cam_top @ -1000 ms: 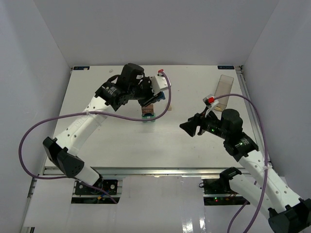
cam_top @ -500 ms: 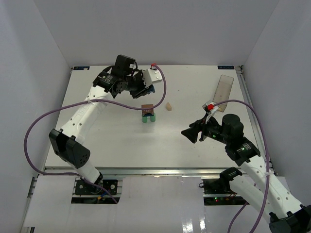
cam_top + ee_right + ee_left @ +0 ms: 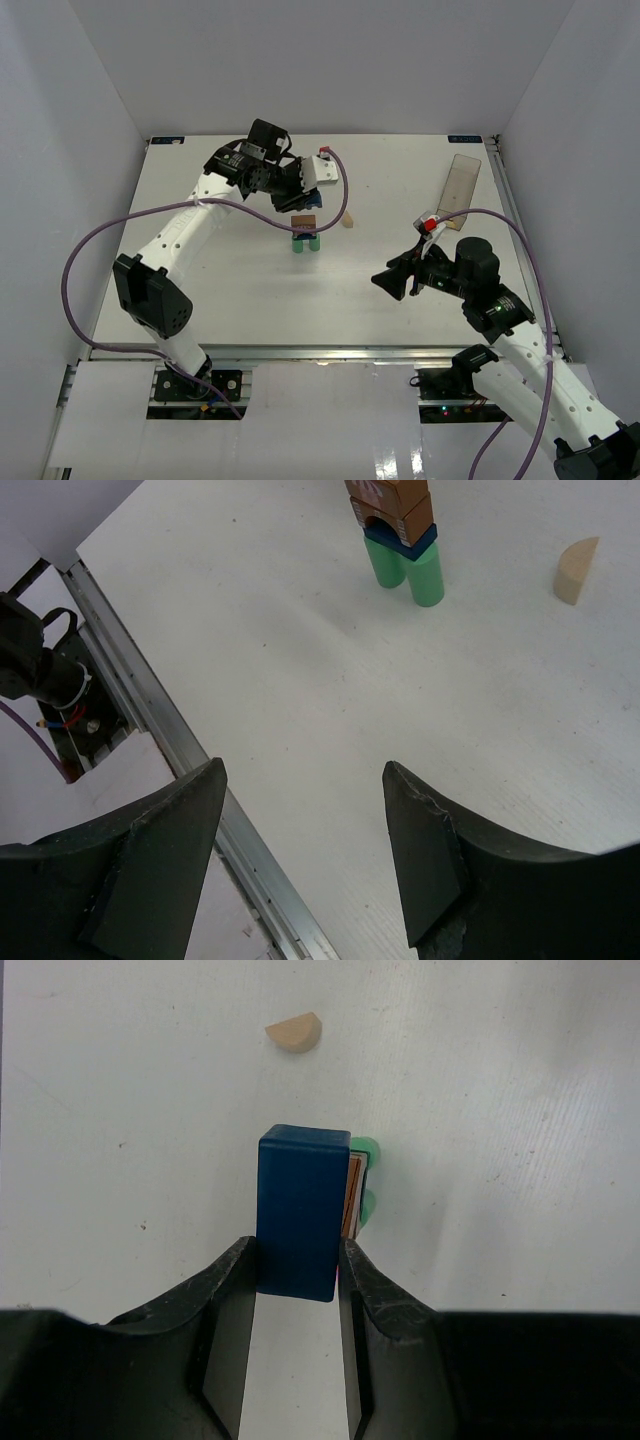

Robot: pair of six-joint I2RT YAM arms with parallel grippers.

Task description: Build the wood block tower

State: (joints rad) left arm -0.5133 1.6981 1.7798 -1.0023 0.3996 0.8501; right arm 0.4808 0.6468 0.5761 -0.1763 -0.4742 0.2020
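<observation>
The left tool [image 3: 297, 1252] grips a blue block [image 3: 298, 1200] by its long sides, directly over the partly built tower [image 3: 400, 530], whose two green cylinders [image 3: 405, 570] peek out at the block's right edge. A tan half-round piece [image 3: 295, 1032] lies alone beyond it on the white surface [image 3: 300, 680]. The right tool [image 3: 302, 770] hovers wide open and empty, well apart from the tower.

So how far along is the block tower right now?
Done: the two green cylinders stand side by side, carrying a flat blue piece, the brown arch and a brown brick. In hand: the left gripper is shut on a blue block above the stack. Left: placing it, then the tan piece lying loose on the table. The right gripper is open and empty.
</observation>
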